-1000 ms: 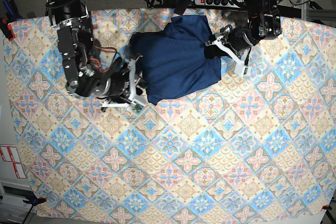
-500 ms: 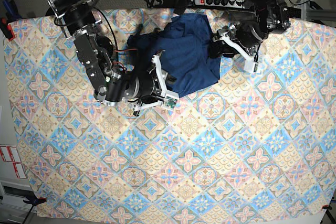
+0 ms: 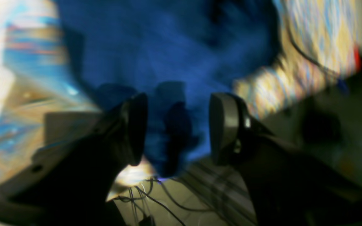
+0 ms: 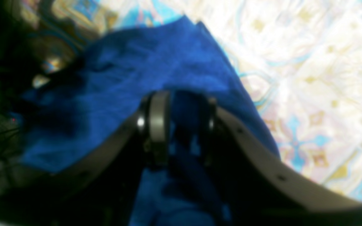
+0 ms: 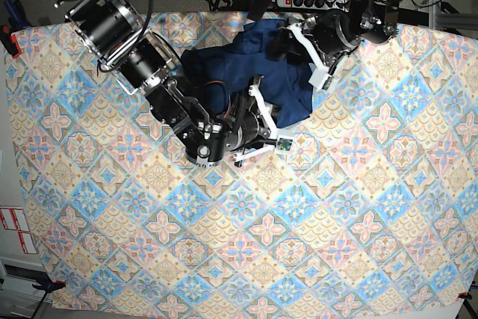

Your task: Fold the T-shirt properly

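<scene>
At the far middle of the tile-patterned tablecloth [image 5: 314, 207] the navy T-shirt [image 5: 246, 65] lies bunched, and at its left the right gripper [image 5: 263, 119] has its jaws part open above the cloth, holding nothing, while to the right the left gripper [image 5: 302, 54] stands with jaws apart above the cloth, not pinching it. The risk, as I judge it, is that one-sided pulling drags the unheld far side into a crumpled, crooked fold. Compared with a second ago, the right arm has swept rightward over the shirt, which is still bunched, and the left jaws have widened.

Pastel tile-patterned tablecloth [image 5: 314, 222] covers the table; power strip [image 5: 310, 1] behind it.
</scene>
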Robot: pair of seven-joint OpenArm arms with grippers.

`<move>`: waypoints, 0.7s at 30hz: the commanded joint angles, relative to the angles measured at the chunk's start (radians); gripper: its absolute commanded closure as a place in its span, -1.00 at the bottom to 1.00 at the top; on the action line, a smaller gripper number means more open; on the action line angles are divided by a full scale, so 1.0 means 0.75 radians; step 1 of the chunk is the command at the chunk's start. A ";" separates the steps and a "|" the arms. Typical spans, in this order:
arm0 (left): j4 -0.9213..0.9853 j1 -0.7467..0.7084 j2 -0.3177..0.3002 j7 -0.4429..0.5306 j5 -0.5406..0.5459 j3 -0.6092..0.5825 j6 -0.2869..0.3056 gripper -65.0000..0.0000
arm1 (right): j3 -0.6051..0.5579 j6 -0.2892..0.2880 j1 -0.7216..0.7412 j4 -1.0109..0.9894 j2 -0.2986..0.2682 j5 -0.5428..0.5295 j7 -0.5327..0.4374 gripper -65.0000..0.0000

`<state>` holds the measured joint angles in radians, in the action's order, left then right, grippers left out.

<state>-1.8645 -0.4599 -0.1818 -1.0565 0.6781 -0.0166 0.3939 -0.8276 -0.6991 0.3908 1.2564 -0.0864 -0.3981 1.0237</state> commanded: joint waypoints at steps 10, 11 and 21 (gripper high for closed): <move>0.140 0.084 -0.012 0.019 -0.095 -0.183 0.004 0.05 | 0.290 0.001 0.047 -0.160 0.079 0.544 -0.106 0.54; 0.161 0.088 -0.010 0.023 -0.117 -0.198 0.004 0.06 | 0.325 0.001 0.045 -0.160 0.083 0.560 -0.104 0.54; 0.052 0.078 -0.014 0.027 -0.146 -0.173 0.004 0.63 | 0.571 0.001 -0.009 0.173 0.075 0.554 0.019 0.54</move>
<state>-1.8027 -0.4011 -0.1886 -1.0470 0.5549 -0.1520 0.3939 -0.4015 -0.6956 0.3763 1.3808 -0.0303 0.0181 1.0321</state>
